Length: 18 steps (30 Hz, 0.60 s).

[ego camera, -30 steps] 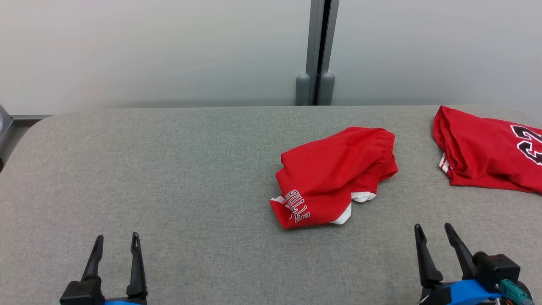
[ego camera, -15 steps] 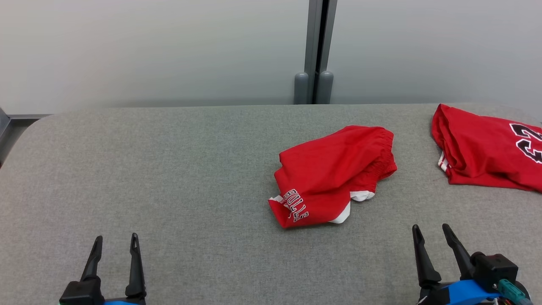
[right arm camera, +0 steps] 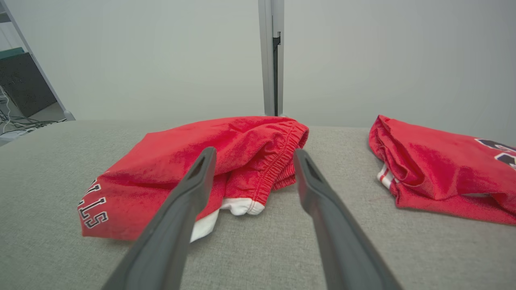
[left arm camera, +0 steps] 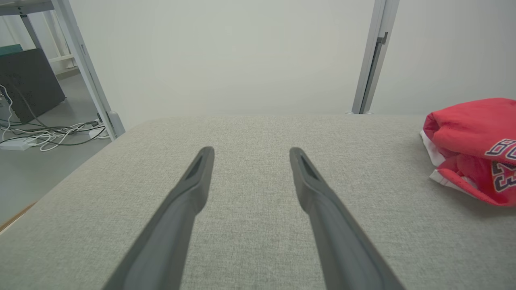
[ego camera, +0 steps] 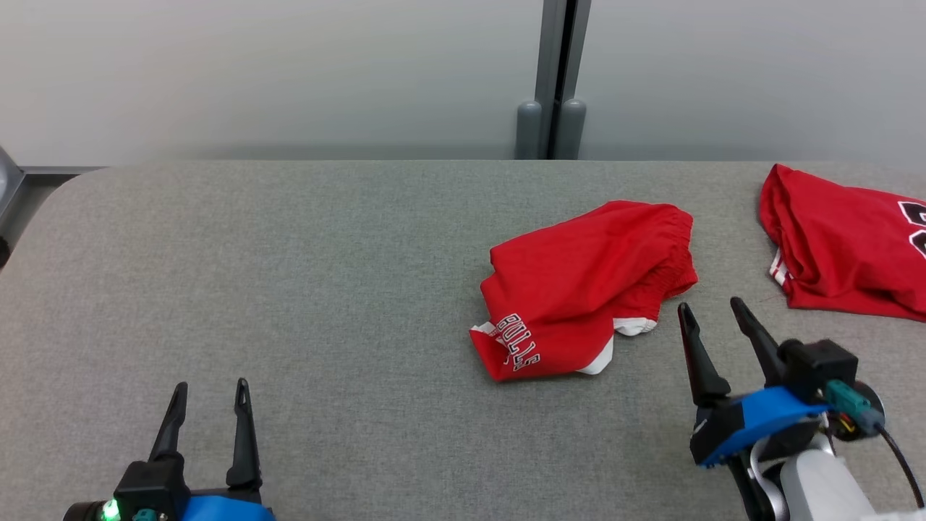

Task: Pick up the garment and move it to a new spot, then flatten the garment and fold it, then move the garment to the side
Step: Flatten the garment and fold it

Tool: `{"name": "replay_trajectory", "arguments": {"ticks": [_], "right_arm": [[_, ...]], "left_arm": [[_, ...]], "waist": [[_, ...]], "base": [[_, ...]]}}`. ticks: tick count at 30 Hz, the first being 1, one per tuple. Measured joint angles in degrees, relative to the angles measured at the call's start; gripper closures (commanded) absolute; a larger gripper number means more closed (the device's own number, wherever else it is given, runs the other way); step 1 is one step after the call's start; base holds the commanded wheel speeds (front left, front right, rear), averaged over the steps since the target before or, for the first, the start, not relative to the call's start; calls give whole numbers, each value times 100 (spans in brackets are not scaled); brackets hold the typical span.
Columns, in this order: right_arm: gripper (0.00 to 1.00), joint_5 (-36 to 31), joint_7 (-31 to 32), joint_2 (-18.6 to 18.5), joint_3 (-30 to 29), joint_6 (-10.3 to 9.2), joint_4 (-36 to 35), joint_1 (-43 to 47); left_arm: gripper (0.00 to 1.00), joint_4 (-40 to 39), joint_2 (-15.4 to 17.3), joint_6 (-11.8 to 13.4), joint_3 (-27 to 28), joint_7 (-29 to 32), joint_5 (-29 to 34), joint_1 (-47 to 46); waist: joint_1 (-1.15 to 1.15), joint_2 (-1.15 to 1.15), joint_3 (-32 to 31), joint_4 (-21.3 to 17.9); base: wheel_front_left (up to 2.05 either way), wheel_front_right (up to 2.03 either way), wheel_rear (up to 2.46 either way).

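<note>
Head view: the whole picture has shifted a little, so the camera has moved. Beyond that, the right gripper (ego camera: 709,304) has come forward from the near edge of the bench (ego camera: 289,289). Its fingertips now stand just beside the near right side of the red Bulls shorts (ego camera: 586,289), spread wide and empty. The left gripper (ego camera: 211,383) waits at the near left edge, also open and holding nothing. The shorts lie crumpled right of the bench's middle, toward the far edge. A red numbered jersey (ego camera: 846,253) lies apart from them at the far right. I judge the pick-up has begun and the shorts are the target; nothing is lifted yet. Both garments rest straight on the fabric, in no bin or basket.

Left wrist view: the left gripper (left arm camera: 250,150) has its fingers parted over bare bench (left arm camera: 403,249). The shorts (left arm camera: 475,133) are well off to the side.

Right wrist view: the right gripper (right arm camera: 254,150) frames the elastic waistband (right arm camera: 282,161) of the shorts (right arm camera: 161,161), not touching cloth as far as I can tell. The jersey (right arm camera: 435,173) lies off to the right.
</note>
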Motion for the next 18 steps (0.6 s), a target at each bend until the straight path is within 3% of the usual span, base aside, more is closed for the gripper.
{"name": "replay_trajectory", "arguments": {"ticks": [8,18], "right_arm": [[0,-111,401,-200,88,0,1065,-954],[0,-159,167,-339,-70,0,2662,-1519]], "left_arm": [[0,-9,-180,-54,-100,0,121,-222],[0,-1,-286,-160,-48,0,189,-446]], "waist": [[0,0,211,291],[1,0,579,657]], "base": [[0,0,0],[0,0,0]]}}
